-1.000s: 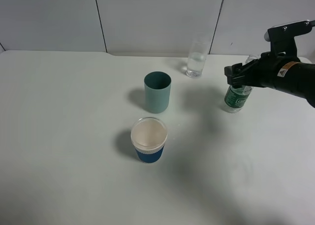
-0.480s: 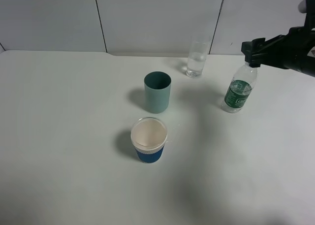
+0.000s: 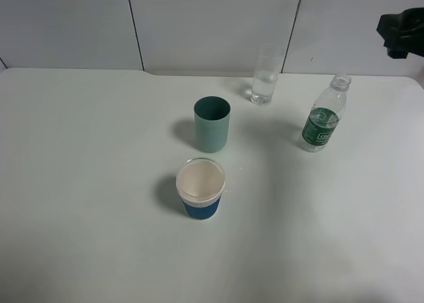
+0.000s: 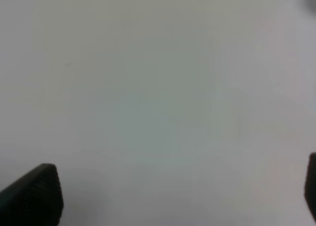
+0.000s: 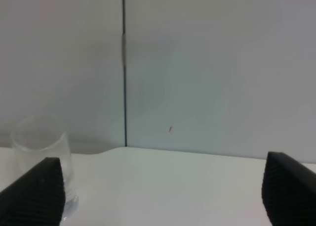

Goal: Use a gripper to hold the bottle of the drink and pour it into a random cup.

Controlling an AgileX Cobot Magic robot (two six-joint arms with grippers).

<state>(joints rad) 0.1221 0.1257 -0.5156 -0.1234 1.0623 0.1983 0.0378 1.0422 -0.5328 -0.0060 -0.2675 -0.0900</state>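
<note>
With our black right gripper [image 3: 403,32] spread empty, we should clear the small capless green-labelled plastic bottle [image 3: 324,114] carefully.

White table, four items standing on it.
The table [image 3: 79,183] is plain white, meeting a grey panelled wall at the back. Clear glass [image 3: 265,78] stands upright near the back edge — a little water in it. Bottle [image 3: 325,115], green label, no cap, stands upright to the right of the glass, apart from it. Teal cup [image 3: 212,123] stands near the middle; blue paper cup [image 3: 201,188] with white rim just in front of it — not touching.
</note>
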